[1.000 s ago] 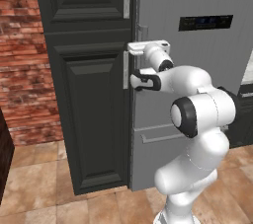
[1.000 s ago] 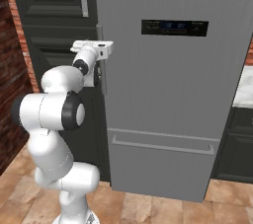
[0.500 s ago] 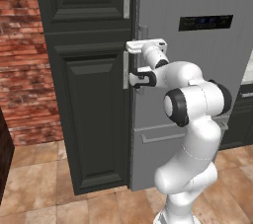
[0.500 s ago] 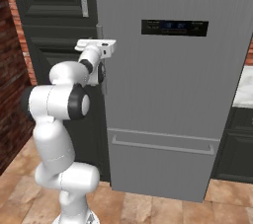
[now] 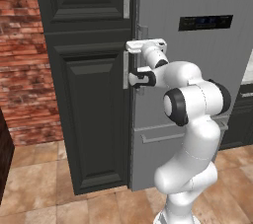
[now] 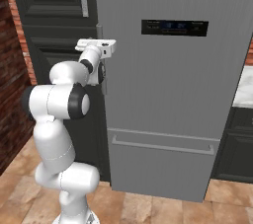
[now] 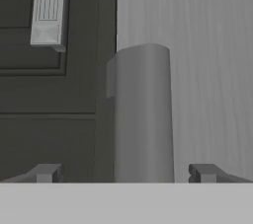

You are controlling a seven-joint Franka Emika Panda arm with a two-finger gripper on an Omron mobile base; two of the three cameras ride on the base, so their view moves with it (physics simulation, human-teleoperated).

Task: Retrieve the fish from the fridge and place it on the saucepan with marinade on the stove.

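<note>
Fingers (image 7: 47,172) stood wide apart, the fridge (image 5: 197,99) door's handle (image 7: 142,114) between them, untouched. Fridge was shut, so the fish inside could not be seen. Closing off-centre risked the gripper (image 7: 126,173) slipping off the handle mid-pull

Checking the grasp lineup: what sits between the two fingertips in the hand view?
The fridge door's vertical grey handle stands between the open end effector's fingertips, with a gap on each side, in the hand view.
</note>
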